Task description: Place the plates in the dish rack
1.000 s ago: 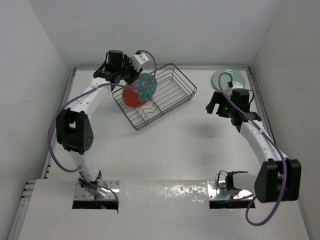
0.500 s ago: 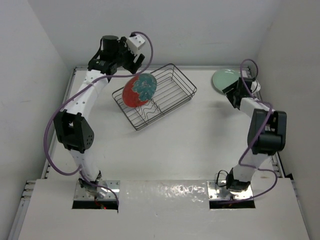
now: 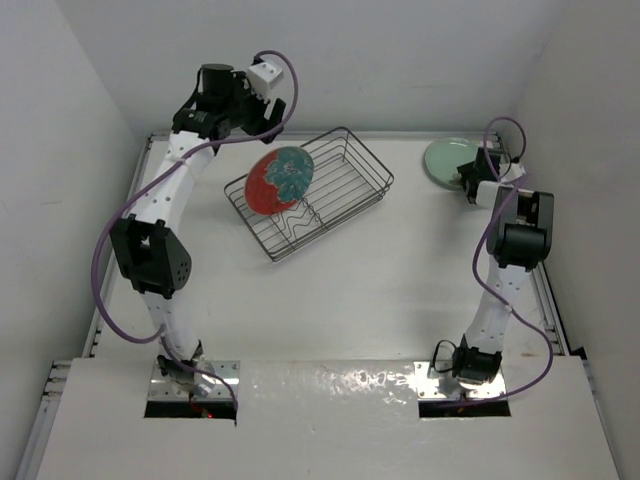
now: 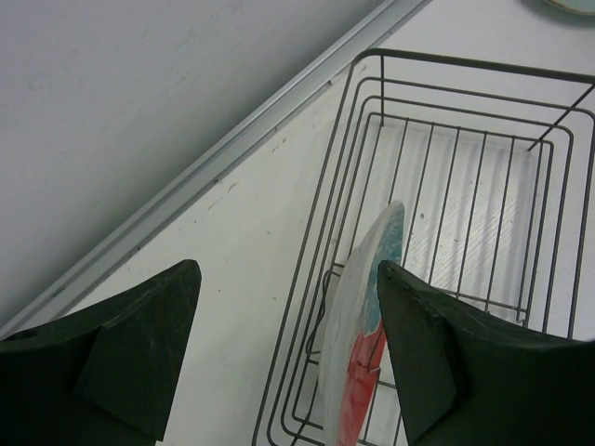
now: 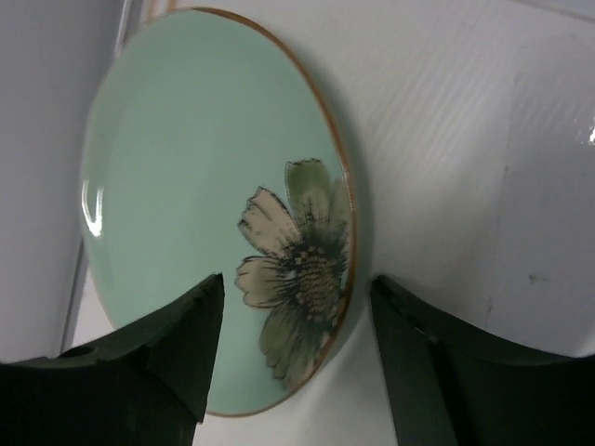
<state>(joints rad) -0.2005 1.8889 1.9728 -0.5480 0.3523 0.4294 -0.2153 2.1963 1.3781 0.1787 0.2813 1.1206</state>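
The red plate (image 3: 280,180) with its teal centre stands on edge in the dark wire dish rack (image 3: 350,180), leaning in the zigzag holder. My left gripper (image 3: 245,118) hovers above and behind it, open and holding nothing. In the left wrist view the plate's rim (image 4: 363,344) shows below the gap between my fingers, inside the rack (image 4: 465,65). The mint green plate (image 3: 447,160) lies flat at the back right corner. My right gripper (image 3: 470,178) is at its near edge, open. Its fingers straddle the rim by the brown flower (image 5: 307,269), without touching.
White walls close in the table on the left, back and right. The mint plate lies close to the right wall and the back rail (image 3: 400,133). The rack sits at an angle at the back, left of centre.
My left gripper has opened, let go of the red plate and drawn back up; the plate stays standing in the rack. My right arm has swung back to the mint plate, its jaws narrowing.
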